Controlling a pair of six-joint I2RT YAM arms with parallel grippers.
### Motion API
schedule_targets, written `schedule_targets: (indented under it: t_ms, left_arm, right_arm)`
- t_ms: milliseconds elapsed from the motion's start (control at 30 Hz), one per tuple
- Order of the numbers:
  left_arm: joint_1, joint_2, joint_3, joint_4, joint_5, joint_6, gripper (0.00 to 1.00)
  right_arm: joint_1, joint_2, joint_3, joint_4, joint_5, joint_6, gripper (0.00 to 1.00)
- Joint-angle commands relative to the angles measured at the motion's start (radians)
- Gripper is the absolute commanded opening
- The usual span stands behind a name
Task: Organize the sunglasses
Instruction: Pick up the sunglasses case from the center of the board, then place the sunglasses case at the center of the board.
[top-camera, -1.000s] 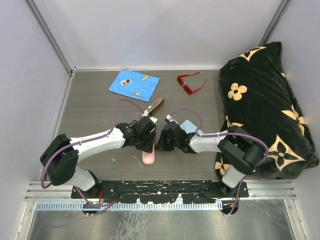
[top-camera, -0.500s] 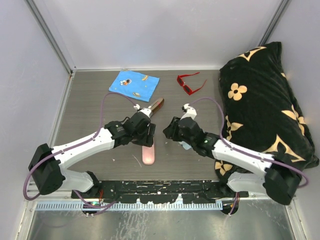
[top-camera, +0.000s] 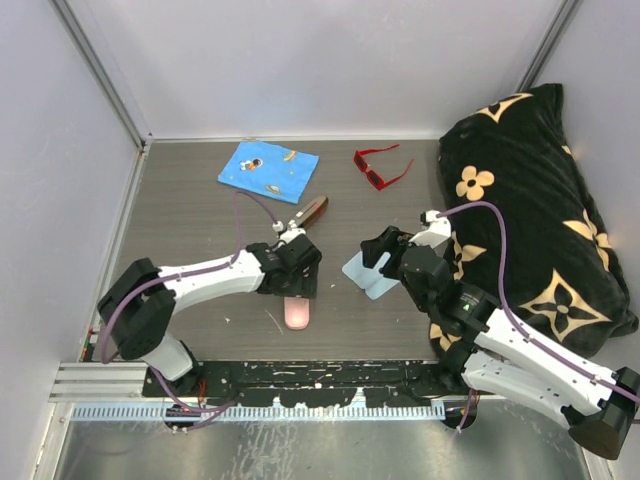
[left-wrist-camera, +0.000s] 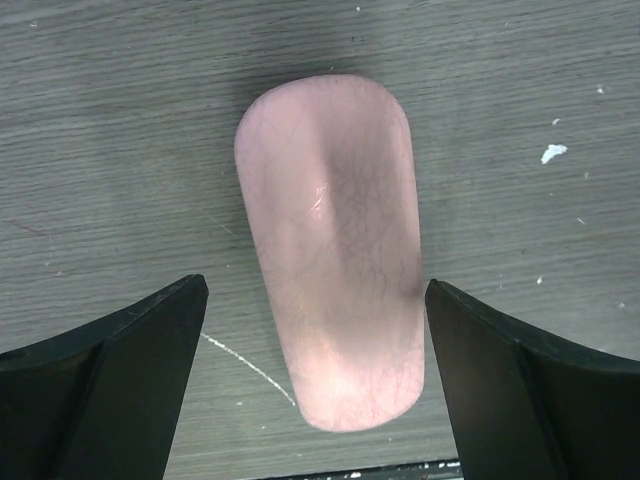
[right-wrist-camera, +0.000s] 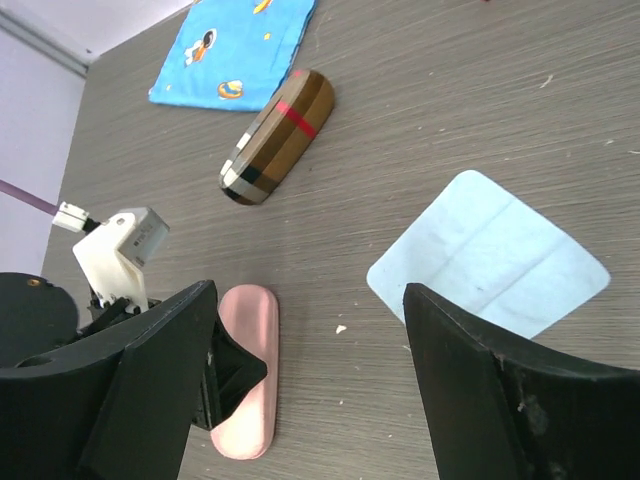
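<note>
Grey wood-grain table (top-camera: 190, 220): my left gripper (left-wrist-camera: 312, 290) straddles the pink glasses case (left-wrist-camera: 330, 260), jaws wide; my right gripper (right-wrist-camera: 308, 295) gapes empty. The red sunglasses (top-camera: 382, 167) lie far back. I judge them light, slick and brittle, best pinched at the bridge.

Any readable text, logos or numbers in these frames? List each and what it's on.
No text can be read in any view.
Blue printed cloth: cartoon pictures only, no words.
Black cushion: tan flower and star motifs, no letters legible.
Plaid case: stripes only.
Pink case: plain.
Pale blue cloth: plain.
Red sunglasses: too small to tell.
</note>
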Motion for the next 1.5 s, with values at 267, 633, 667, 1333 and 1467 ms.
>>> schedule_targets:
  t_ms: [267, 633, 667, 1333, 1467]
  left_arm:
    - [-0.079, 0.145, 0.100, -0.049, -0.109, -0.058, 0.78]
    - [-0.063, 0.009, 0.095, -0.095, -0.162, 0.055, 0.43]
    - [-0.048, -0.013, 0.088, -0.099, -0.162, 0.074, 0.41]
    - [0.678, -0.050, 0.109, 0.090, 0.191, 0.534, 0.36]
    - [0.747, 0.010, 0.122, 0.119, 0.213, 0.559, 0.38]
  right_arm:
    - [0.000, -0.034, 0.041, -0.048, 0.091, -0.060, 0.80]
    - [0.000, 0.005, 0.069, -0.024, 0.053, -0.094, 0.80]
    - [0.000, 0.010, 0.073, -0.020, 0.046, -0.099, 0.80]
    - [0.000, 0.087, 0.109, -0.027, -0.145, -0.185, 0.80]
    - [0.000, 0.092, 0.102, -0.037, -0.191, -0.183, 0.81]
